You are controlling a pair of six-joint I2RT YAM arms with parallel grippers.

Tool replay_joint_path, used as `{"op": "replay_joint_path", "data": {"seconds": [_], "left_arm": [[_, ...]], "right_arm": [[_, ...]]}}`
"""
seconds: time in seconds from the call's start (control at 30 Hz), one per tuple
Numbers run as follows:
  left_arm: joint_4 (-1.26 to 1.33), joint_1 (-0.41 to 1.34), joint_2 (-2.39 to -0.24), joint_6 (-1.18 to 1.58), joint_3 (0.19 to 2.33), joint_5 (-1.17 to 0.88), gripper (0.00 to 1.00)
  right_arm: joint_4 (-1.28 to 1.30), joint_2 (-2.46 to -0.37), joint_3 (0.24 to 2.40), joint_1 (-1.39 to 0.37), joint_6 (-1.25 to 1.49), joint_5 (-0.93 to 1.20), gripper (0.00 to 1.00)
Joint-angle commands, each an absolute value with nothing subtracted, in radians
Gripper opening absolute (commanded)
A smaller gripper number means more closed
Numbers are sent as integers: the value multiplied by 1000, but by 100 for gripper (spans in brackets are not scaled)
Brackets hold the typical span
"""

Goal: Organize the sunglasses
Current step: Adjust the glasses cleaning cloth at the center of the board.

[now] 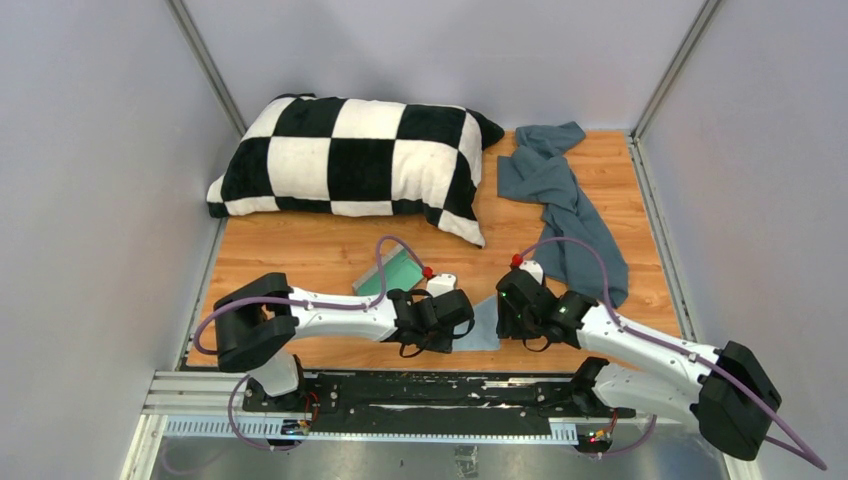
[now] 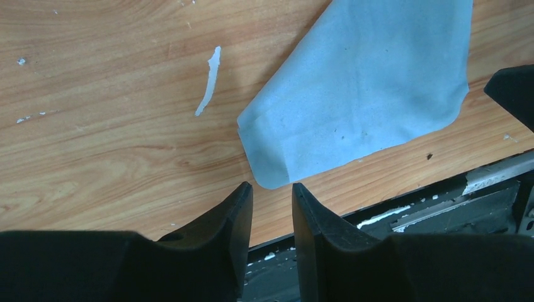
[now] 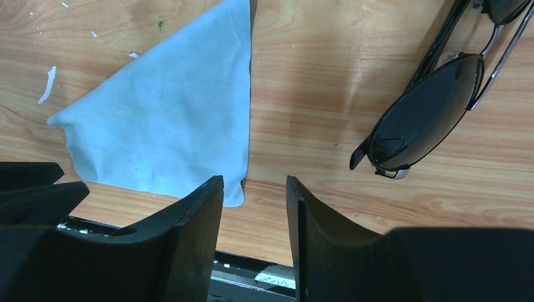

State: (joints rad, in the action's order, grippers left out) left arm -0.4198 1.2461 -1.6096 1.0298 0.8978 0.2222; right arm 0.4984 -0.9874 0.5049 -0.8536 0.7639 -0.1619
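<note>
Sunglasses (image 3: 428, 116): on desk (image 3: 302, 94), apart from blue cloth (image 3: 170, 119); my left claw (image 2: 271, 190), right claw (image 3: 253, 184) spread, empty, at desk's near edge.

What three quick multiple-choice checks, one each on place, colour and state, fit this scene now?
1. The sunglasses lie: A on the cloth; B on the bare table, apart from the cloth; C held aloft.
2. The cloth is: A red; B light blue; C yellow.
3. The right gripper is: A shut on the sunglasses; B shut on the cloth; C open, empty.
Key: B, wood shows between them; B, pale blue in both wrist views; C, its jaws stand apart, nothing between.
</note>
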Motion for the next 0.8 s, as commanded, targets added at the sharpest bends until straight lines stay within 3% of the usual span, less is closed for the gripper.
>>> {"op": "replay_joint_path", "data": {"seconds": [0.0,0.4,0.77], "left_arm": [[-402,1252,-1640,1070,895,248,35],[-384,1252,-1652,1085,882,259,30],[-365,1251,-1650,1075,881,269,16]], "right_arm": [[541,-974,525,-865,779,-192,47],[571,-926,487,-907,857,-117,50],[533,-1014,473,-986,914,-142,47]]}}
